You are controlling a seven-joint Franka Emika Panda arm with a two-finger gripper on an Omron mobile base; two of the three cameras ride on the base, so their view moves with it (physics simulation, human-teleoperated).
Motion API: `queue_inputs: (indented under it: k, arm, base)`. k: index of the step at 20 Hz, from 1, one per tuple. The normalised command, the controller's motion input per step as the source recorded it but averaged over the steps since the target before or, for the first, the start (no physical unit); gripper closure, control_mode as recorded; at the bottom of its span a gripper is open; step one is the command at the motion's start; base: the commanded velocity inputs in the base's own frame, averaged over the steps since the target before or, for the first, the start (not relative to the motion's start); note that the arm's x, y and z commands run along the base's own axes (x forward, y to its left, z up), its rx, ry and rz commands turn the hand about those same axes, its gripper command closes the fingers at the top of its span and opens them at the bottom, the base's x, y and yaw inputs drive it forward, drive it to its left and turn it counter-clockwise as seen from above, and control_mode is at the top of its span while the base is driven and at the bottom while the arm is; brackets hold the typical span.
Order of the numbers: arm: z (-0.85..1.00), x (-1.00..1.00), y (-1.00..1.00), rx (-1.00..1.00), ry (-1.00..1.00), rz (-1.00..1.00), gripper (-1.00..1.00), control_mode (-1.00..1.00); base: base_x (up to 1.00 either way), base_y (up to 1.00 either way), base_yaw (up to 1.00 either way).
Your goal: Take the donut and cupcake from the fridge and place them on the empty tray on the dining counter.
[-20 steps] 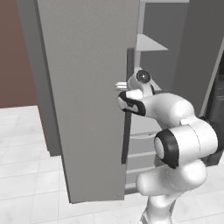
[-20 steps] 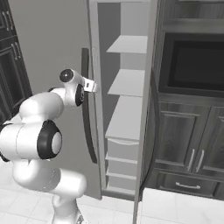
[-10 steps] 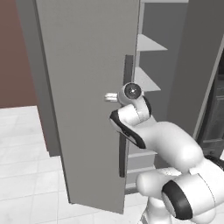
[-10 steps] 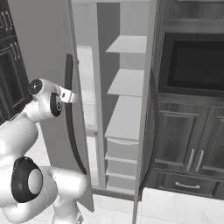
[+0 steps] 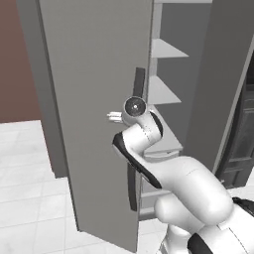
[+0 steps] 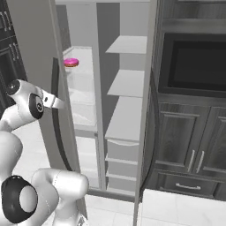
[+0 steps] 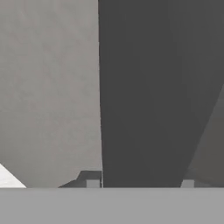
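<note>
Beside the fridge (image 6: 128, 101), whose two doors (image 5: 94, 99) stood swung open, the hand (image 7: 140, 183) sat at one door's long dark handle (image 7: 144, 87), two fingertips (image 7: 92, 183) set either side of the bar; whether they pressed it I cannot tell. One pink donut (image 6: 71, 62) lay on an upper translucent shelf (image 6: 81, 73) inside.

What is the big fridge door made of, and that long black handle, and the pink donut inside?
The fridge door looks like brushed grey metal: flat, matte, no gloss. Its handle looks like dark plastic or coated metal, smooth and curved; I cannot tell which. The donut looks like soft cake under shiny pink frosting, though it is small here.
</note>
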Motion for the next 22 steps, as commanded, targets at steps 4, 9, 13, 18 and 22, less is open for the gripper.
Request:
queue_inputs:
  k: [4, 9, 13, 18, 22]
  arm:
    - [-0.05, -0.61, 1.00, 0.02, 0.14, -0.06, 1.00, -1.00]
    - [-0.15, -0.79, 1.00, 0.02, 0.16, -0.02, 1.00, -1.00]
    - [-0.12, -0.68, 1.00, 0.01, 0.22, 0.00, 1.00, -1.00]
    - [0.02, -0.60, 0.72, -0.03, 0.09, 0.04, -1.00, -1.00]
    - [0.39, -1.00, -0.11, -0.01, -0.18, 0.00, -1.00, -1.00]
  base:
    - [0.00, 0.00, 0.00]
    - [0.00, 0.00, 0.00]
    - [0.00, 0.00, 0.00]
    - [0.00, 0.00, 0.00]
    - [0.00, 0.00, 0.00]
